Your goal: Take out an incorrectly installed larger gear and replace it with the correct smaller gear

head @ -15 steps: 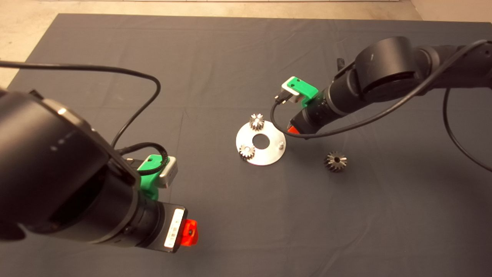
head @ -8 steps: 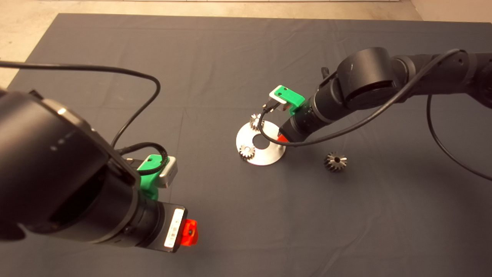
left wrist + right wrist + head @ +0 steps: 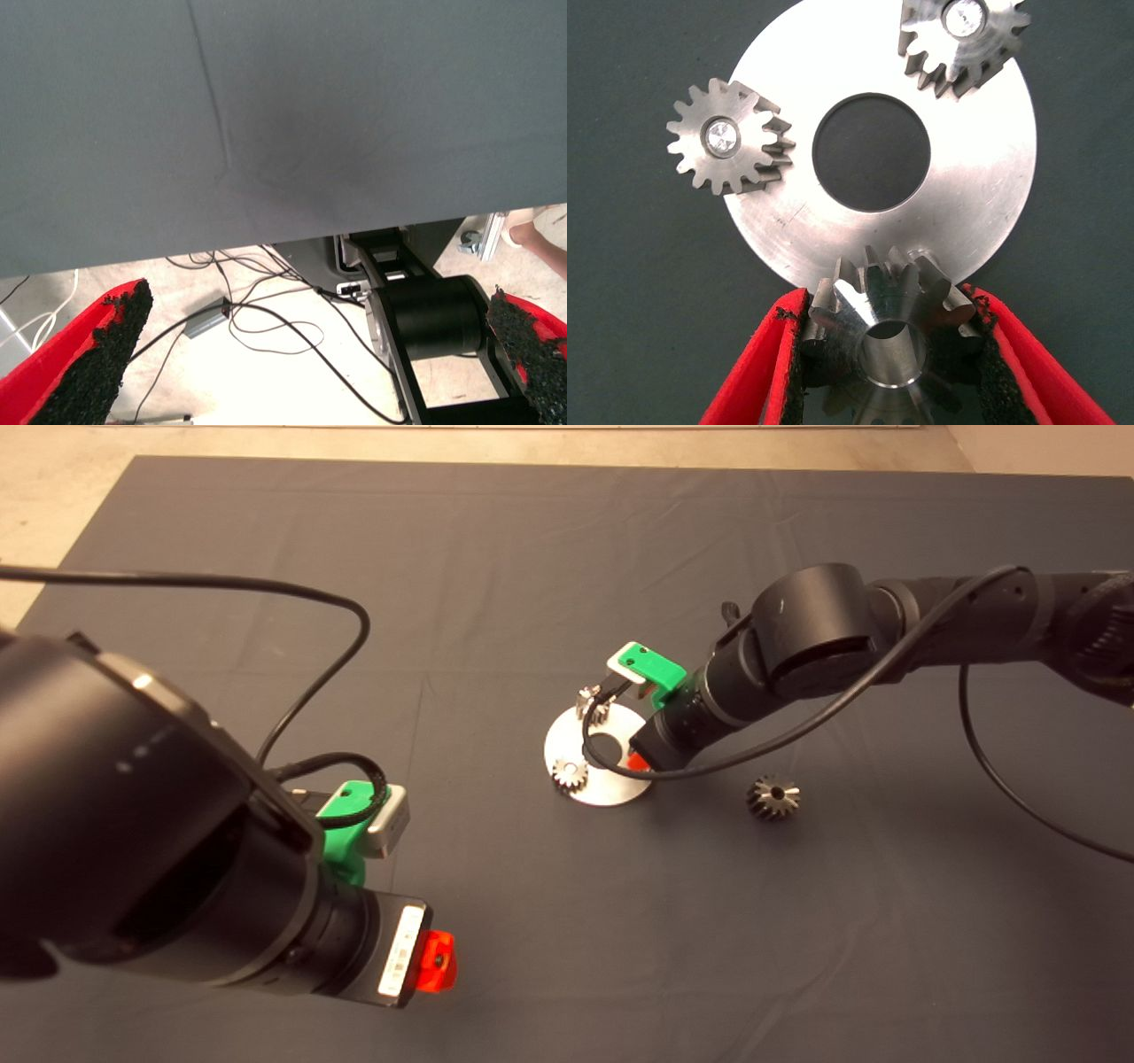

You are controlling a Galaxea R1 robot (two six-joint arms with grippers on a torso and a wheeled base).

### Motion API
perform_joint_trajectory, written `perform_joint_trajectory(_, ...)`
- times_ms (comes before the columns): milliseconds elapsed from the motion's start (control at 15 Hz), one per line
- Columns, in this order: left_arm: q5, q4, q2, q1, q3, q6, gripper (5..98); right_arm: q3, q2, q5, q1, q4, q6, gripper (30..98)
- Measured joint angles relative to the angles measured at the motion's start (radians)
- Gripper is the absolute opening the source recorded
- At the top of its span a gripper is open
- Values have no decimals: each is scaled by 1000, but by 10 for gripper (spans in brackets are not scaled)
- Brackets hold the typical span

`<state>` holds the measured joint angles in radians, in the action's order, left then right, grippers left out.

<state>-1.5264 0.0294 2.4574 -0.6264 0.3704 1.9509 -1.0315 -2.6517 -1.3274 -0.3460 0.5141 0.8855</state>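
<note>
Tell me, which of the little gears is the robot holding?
The smaller gear pinched in the right pincer, at the plate's edge. The two other small gears already sit on the plate, untouched.

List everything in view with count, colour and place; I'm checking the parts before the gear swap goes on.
Mat: one, dark grey, covering the table.
Round plate: one, silver with a centre hole, mid-mat.
Small gears on the plate: two, silver, each seated on a pin at the plate's edge.
Small gear: one, steel, held over the plate's rim.
Larger gear: one, dark grey, lying on the mat to the right of the plate.
Cables: several, dark, on the floor beyond the mat.
Person's foot: one, on the floor.
Right gripper: red fingers, shut on the small gear.
Left gripper: red fingers, open, idle at the mat's lower left.
</note>
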Motion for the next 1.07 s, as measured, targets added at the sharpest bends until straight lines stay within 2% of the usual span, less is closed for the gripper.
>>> perform_joint_trajectory(467,0,0,0,0,0,0,982,-13,1,-5,5,52,1,413)
perform_joint_trajectory(800,0,0,0,0,0,0,982,-25,3,-8,35,55,1,412)
perform_joint_trajectory(1067,0,-1,0,0,0,0,982,-28,4,-45,43,64,1,412)
